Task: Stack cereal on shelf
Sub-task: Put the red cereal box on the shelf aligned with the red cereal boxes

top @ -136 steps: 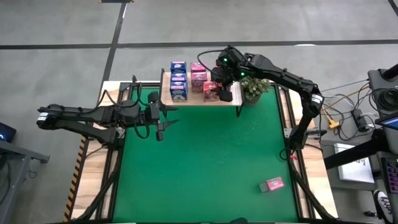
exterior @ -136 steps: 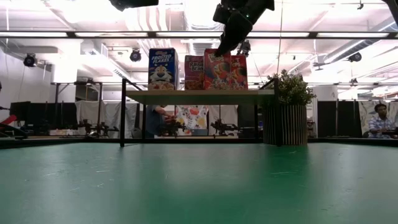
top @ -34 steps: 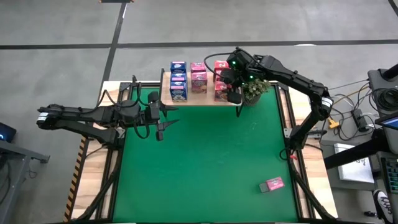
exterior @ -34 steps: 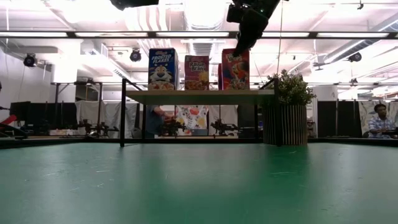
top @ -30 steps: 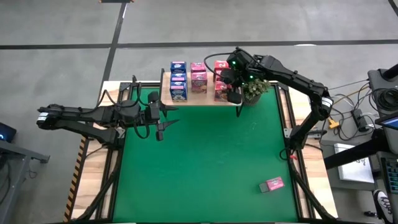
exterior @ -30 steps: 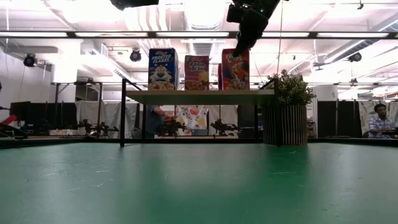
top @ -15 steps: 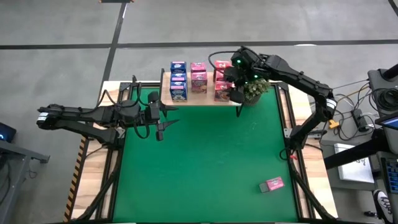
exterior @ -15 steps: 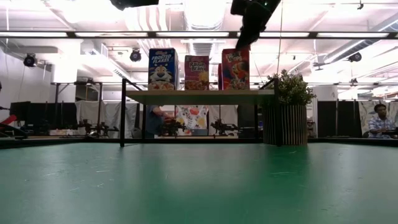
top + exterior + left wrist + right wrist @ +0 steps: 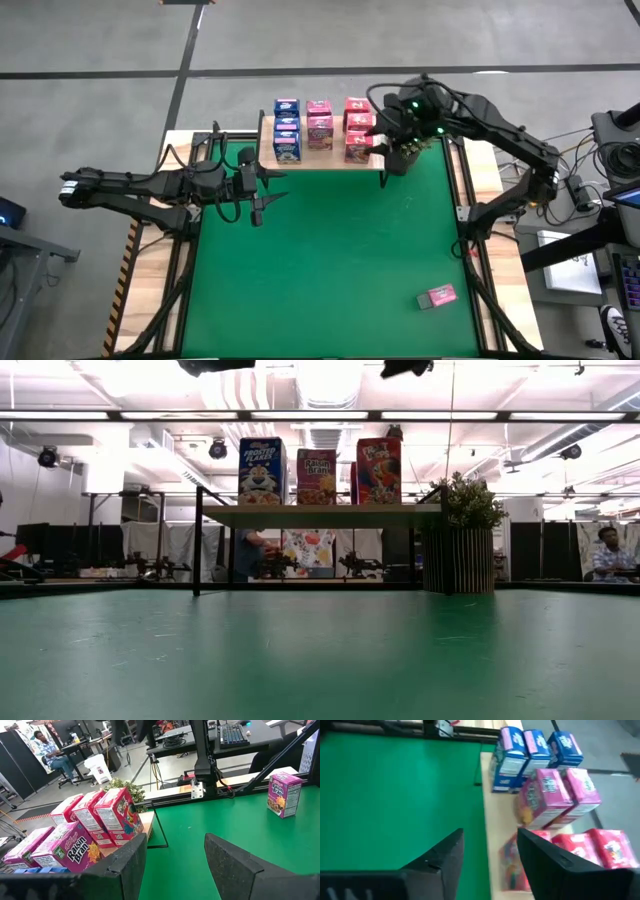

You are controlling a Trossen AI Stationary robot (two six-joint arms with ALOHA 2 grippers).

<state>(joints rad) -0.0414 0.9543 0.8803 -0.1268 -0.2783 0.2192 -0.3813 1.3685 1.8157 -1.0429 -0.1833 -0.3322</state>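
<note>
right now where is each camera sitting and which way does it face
High: above the table, looking straight down; both arms, right tool by the shelf.
Low: table height, looking level at the shelf; an arm tip at the top.
Left wrist: past the open left tool toward the stray cereal box.
Right wrist: down past the open right tool.
All four show the shelved cereal.

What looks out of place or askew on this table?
One small pink cardboard cereal box lies alone on the green mat near the front right corner, far from the light wooden shelf, where the other boxes stand in neat rows. Nothing else stands out.
</note>
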